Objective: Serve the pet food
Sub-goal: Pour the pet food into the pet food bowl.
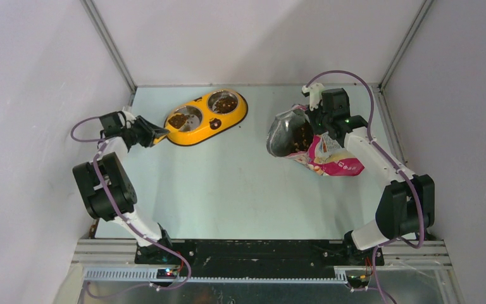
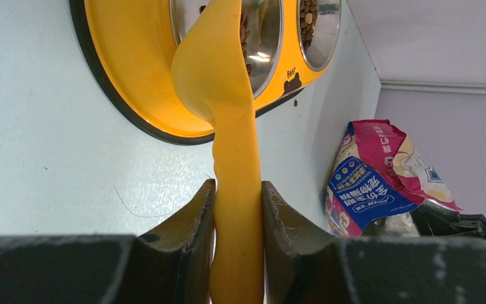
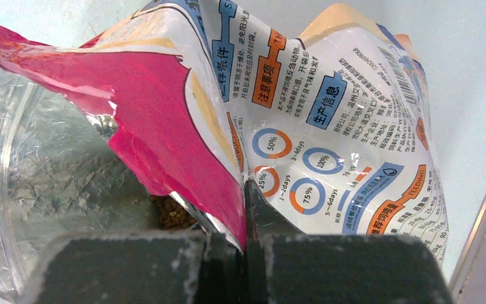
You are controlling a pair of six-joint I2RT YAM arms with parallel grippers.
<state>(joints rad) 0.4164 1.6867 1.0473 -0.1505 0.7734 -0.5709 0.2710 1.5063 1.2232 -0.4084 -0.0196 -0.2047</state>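
Rightward, the pouch [image 1: 336, 163] is pinched at its rim by the closed right gripper [image 3: 245, 218]. The orange scoop [image 2: 218, 69] is clamped by the left gripper [image 2: 237, 209].

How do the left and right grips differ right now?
The left gripper clamps the orange scoop by its thick handle, jaws held apart; the right gripper pinches the thin pouch rim, jaws nearly touching. Left sits by the yellow feeder, right across the table. Both hold something.
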